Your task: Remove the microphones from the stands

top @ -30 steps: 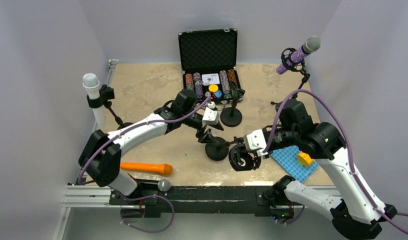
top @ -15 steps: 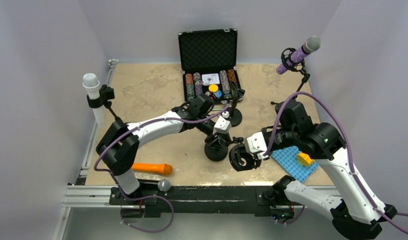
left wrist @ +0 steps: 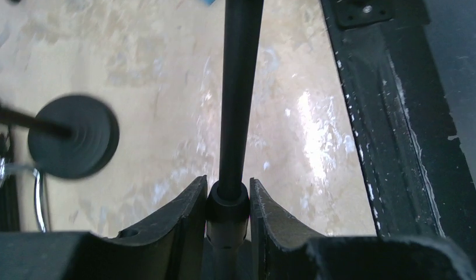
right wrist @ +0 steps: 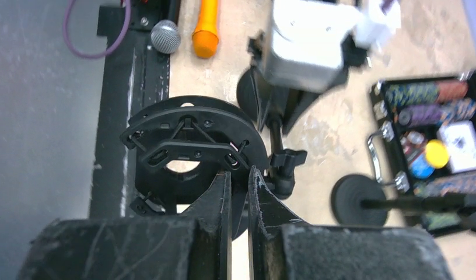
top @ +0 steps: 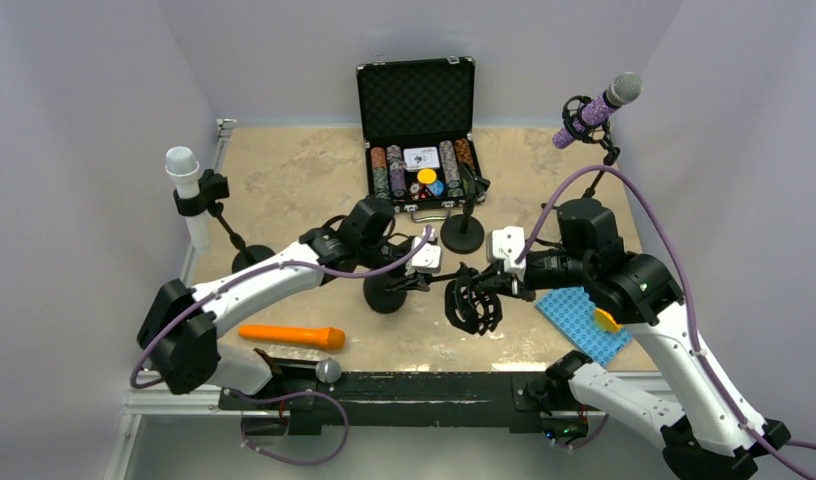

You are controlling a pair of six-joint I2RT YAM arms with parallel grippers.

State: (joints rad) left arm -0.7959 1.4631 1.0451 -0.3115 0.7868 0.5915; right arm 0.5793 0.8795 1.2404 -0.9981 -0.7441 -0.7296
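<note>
**A:** Tan table top [top: 284, 180] is seen under both arms. What is gripped by the left claw [left wrist: 227, 189]?

**B:** The stand pole [left wrist: 238, 87] is pinched tight there, at its thick collar. From that claw the pole is held lying over, running across to the right claw [right wrist: 238, 184]. That claw is closed on the rim of the shock mount [right wrist: 192, 137].

**A:** Is a microphone seen in the mount?

**B:** None is seen; the ring looks empty. The orange microphone [top: 284, 334] is found flat on the table near the front edge, out to the left of the left claw. Its long side is set left to right.

**A:** Which arm is nearer to it?

**B:** The left one. The pulling-out is judged done, so perhaps only the stand is left to be set down.
</note>
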